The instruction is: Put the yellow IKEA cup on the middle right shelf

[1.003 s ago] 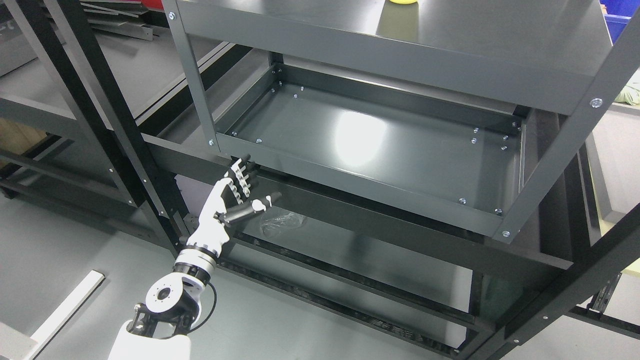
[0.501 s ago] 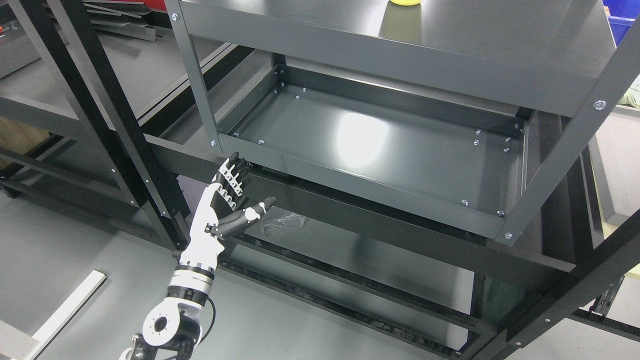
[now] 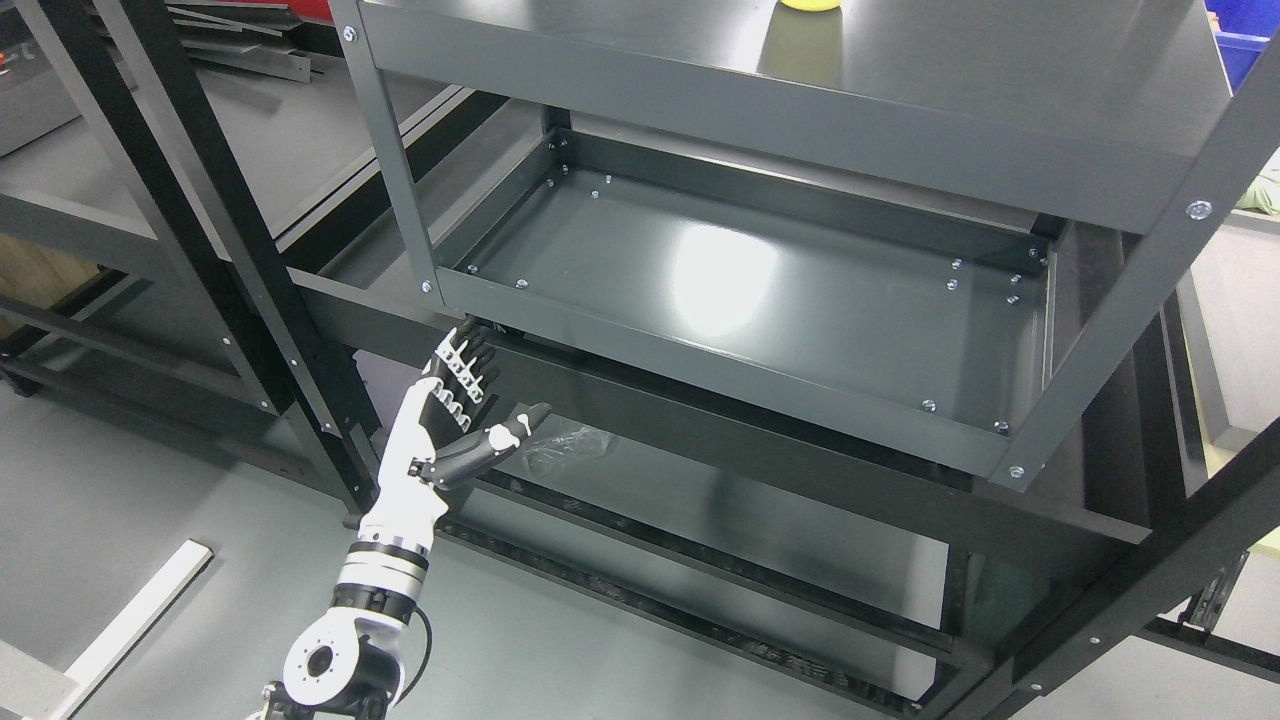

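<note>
Grey metal rack (image 3: 760, 400) fills my view. Left hand (image 3: 450, 420) spread, grasping nothing, below tray shelf's front corner. Yellow cup (image 3: 812, 4) sits far above-right of hand, on upper shelf (image 3: 1000, 60). I judge: either placed already, or pickup pending.

Glossy grey metal shelf (image 3: 740, 290)

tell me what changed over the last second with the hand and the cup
The left hand drew back a little, up and to the left, away from the front lip of the lower grey shelf, and less of its arm now shows at the bottom edge. It took hold of nothing; its fingers stayed spread and empty. The view shifted slightly early on. The yellow cup stayed on the top shelf, and the clear plastic wrap stayed below.
</note>
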{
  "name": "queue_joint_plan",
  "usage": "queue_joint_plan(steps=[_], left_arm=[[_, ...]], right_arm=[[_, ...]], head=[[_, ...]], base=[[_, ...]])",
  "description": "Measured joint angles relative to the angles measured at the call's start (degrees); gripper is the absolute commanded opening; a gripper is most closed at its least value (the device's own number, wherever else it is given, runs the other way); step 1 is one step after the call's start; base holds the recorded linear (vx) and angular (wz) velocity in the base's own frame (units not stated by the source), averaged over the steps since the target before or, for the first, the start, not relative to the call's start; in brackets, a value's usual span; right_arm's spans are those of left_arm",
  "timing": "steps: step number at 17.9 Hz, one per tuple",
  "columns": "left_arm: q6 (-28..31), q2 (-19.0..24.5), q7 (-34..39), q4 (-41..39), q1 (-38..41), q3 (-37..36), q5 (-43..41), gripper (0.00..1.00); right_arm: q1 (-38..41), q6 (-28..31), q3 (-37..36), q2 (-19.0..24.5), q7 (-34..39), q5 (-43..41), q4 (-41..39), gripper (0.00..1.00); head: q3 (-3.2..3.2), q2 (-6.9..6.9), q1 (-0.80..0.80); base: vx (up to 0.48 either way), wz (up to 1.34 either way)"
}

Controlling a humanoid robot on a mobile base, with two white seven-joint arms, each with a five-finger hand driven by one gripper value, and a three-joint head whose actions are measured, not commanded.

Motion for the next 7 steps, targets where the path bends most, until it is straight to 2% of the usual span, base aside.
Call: queue_joint_plan(steps=[7], left_arm=[[0.25,-0.42,-0.1,-0.59,0.17,1.03,-0.11,0.98]], right_arm=[[0.0,0.0,0.0,0.0,0.0,0.0,0.0,0.99]], head=[[0.0,-0.01,0.0]], base=[[0.0,0.0]])
